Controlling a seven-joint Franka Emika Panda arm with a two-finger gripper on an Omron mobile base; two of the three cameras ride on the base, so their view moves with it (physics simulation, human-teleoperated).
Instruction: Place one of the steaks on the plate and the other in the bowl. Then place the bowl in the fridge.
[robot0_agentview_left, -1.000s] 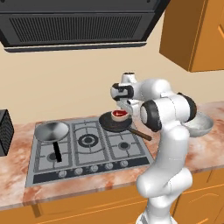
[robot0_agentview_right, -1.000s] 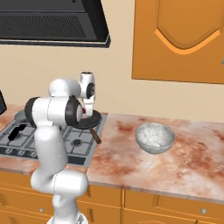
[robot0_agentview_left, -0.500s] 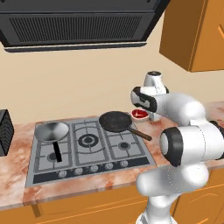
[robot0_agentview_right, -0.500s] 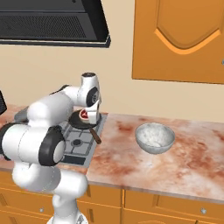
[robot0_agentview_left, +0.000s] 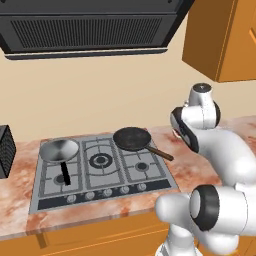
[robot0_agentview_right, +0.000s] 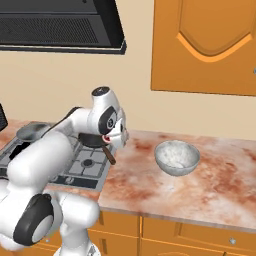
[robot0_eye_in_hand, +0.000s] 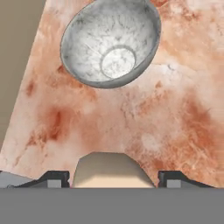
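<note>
My gripper (robot0_eye_in_hand: 113, 179) is shut on a steak (robot0_eye_in_hand: 111, 168), which shows in the hand view as a pale tan slab between the two dark fingertips (robot0_eye_in_hand: 54, 178). It hangs over the reddish marble counter, a short way from the bowl (robot0_eye_in_hand: 111, 43). The grey speckled bowl (robot0_agentview_right: 176, 157) stands upright and empty on the counter, right of the hob. In the right base view the gripper (robot0_agentview_right: 107, 139) sits at the hob's right edge, left of the bowl, with a bit of red showing under it. The plate and the fridge are out of view.
A black frying pan (robot0_agentview_left: 132, 138) and a silver pan (robot0_agentview_left: 59, 150) rest on the gas hob (robot0_agentview_left: 100, 175). A dark toaster (robot0_agentview_left: 5, 150) stands at the far left. Orange wall cabinets (robot0_agentview_right: 205, 45) and a range hood (robot0_agentview_left: 90, 25) hang above the counter.
The arm has swung right, carrying the steak from above the black frying pan past the hob's edge toward the bowl. The bowl and both pans have stayed in place.
</note>
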